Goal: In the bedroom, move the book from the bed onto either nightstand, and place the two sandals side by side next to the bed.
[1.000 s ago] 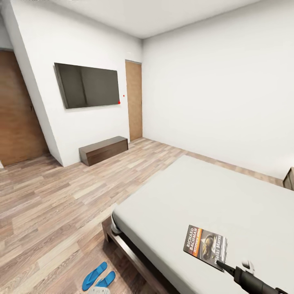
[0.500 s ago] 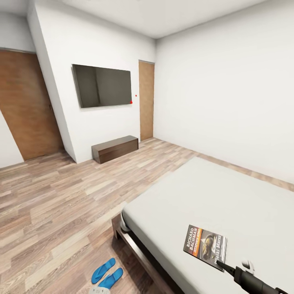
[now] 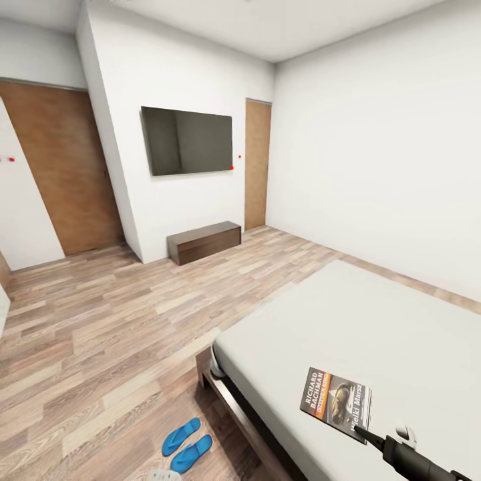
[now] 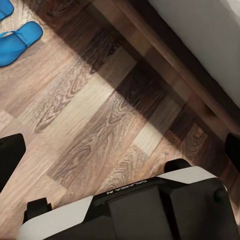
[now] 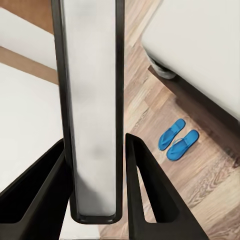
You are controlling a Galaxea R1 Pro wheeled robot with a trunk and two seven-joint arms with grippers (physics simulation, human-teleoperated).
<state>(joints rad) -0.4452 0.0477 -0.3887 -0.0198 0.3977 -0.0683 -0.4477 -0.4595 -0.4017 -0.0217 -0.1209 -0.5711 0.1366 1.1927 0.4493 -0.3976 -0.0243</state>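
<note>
Right gripper [image 5: 95,185] clamping the book [image 3: 336,401] edgewise above the bed [image 3: 374,334]; left gripper's state unclear; sandals [image 3: 188,445] lying paired on the floor.

Wood planks in mixed pale and brown tones, with a visible grain, cover the floor [image 3: 113,347]. The bed [image 3: 374,334] pairs a dark wooden frame with a smooth, matt off-white mattress. The book [image 3: 336,396] has a printed paper cover; the sandals [image 3: 187,445] look like smooth blue rubber. The television [image 3: 188,140] screen is dark and faintly glossy.
</note>
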